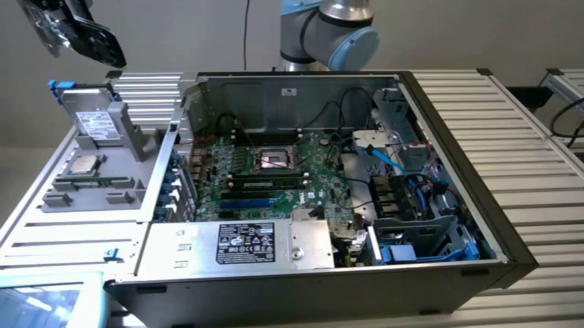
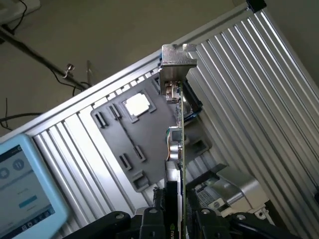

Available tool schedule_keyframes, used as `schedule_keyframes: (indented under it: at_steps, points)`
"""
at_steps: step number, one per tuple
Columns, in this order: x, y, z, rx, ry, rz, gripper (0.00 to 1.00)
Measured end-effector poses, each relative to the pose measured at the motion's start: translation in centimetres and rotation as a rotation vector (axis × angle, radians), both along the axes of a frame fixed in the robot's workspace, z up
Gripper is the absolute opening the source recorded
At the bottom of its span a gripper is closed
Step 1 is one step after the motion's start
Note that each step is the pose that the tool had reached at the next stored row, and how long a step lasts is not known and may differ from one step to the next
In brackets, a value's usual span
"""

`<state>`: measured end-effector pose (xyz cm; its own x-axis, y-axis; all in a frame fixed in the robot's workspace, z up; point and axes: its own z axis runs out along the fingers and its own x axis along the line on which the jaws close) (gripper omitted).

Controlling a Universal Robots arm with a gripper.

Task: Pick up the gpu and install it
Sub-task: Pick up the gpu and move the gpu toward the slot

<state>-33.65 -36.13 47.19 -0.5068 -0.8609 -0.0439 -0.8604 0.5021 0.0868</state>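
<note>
The gpu (image 2: pixel 179 144) is held aloft, edge-on, silver bracket at its far end, black fan block seemingly alongside.

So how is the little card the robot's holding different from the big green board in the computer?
The gpu is small; the motherboard is far larger. The gpu is held up in the air by the gripper; the motherboard lies flat inside the case. Both are green circuit boards.
</note>
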Motion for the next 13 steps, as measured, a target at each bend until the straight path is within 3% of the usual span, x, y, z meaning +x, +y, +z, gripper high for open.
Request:
schedule_keyframes:
  at_steps: [13]
  points:
    - [0.0, 0.0, 0.06, 0.0, -0.0001, 0.205, 0.28]
